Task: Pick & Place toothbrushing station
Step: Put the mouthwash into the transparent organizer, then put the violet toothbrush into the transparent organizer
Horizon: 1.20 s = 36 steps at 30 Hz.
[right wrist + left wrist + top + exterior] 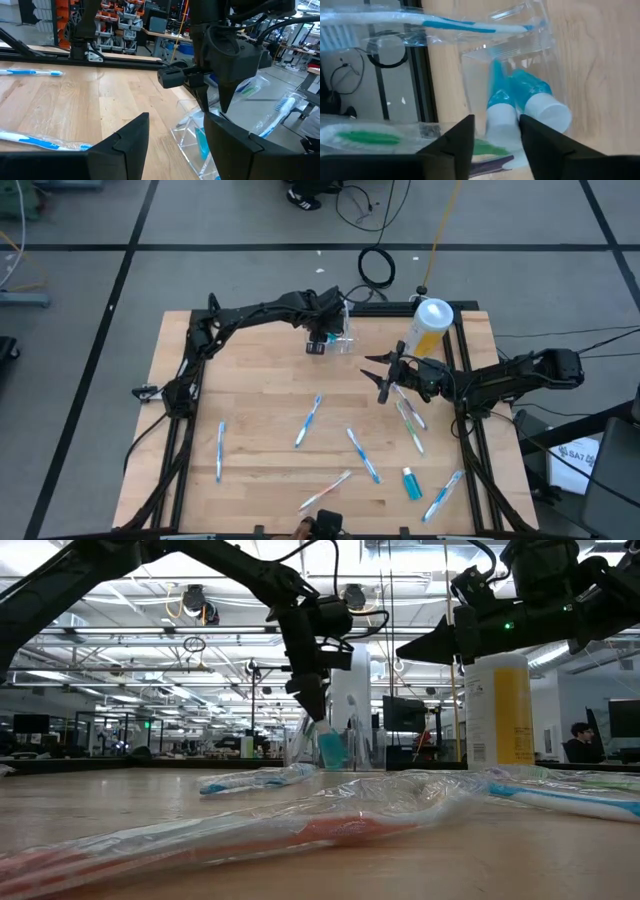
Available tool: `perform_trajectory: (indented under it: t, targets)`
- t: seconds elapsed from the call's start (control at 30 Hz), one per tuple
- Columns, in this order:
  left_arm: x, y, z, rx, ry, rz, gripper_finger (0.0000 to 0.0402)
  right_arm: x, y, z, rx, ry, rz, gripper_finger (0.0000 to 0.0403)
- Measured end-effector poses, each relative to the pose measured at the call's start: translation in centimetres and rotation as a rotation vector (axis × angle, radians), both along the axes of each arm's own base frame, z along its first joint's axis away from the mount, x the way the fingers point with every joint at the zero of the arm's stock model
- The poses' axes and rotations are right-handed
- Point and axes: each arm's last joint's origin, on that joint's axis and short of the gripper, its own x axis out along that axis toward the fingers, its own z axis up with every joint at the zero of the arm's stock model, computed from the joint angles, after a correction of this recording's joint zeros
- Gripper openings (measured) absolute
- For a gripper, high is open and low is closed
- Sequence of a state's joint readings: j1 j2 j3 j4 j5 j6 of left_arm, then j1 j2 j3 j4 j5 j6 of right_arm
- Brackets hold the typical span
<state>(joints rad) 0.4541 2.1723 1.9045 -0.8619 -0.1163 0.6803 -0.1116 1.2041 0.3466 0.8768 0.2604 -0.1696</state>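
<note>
Broadly, the light wooden surface (250, 380) carries the whole scene, and both dark arms reach over its far half.

The left hand (320, 345) points straight down and hangs directly over the toothbrushing station (346, 340), a small see-through plastic holder near the far edge. Its jaws stand narrowly apart around the white cap of a teal toothpaste tube (501, 117). A thin gap shows on one side of the cap, so I judge that the tube is not clamped. The hand comes from above because the holder can only be entered from its mouth.

The right hand (384, 378) waits beside the left hand, a little nearer to the middle of the surface. Its jaws are wide and it carries nothing. I think it keeps off so that the arms do not meet.

A tall yellow canister with a white lid (432, 328) stands beyond the right hand.

The station seems to stand upright. Its long axis looks vertical and its open mouth faces up to the left hand. A second teal tube (547, 112) leans inside it, cap upward, just beside the first.

A blue toothbrush in a clear wrapper (445, 25) stands in the station, leaning out of it, and other wrapped toothbrushes (308, 422) lie well apart from both hands.
</note>
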Motion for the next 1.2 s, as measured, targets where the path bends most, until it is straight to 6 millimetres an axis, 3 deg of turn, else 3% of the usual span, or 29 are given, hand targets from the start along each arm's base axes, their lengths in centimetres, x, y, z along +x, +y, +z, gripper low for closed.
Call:
perform_trajectory:
  t: [0.2,0.53,0.63,0.83,1.07,1.2]
  targets:
    - [0.4,-0.8,0.0,0.067,0.038,-0.048,0.0211,0.0,0.0,0.0,0.0,0.0,0.0,0.018]
    - [1.2,-3.5,0.6,0.188,0.119,-0.161,0.019,0.0,0.0,0.0,0.0,0.003,0.0,0.018]
    - [0.7,-4.1,2.3,0.18,0.084,-0.177,0.0179,0.0,0.0,-0.1,0.001,0.01,0.0,0.018]
    - [-1.6,-4.6,7.9,0.178,-0.081,-0.106,0.0156,0.0,0.0,-0.2,-0.001,0.019,0.0,0.018]
    - [-6.0,-6.2,14.5,0.064,-0.282,-0.042,0.0125,0.0,0.0,-0.4,0.002,0.038,0.0,0.018]
    - [-8.8,-7.5,17.0,-0.056,-0.342,0.013,0.0108,0.0,0.0,-0.5,0.006,0.05,0.0,0.018]
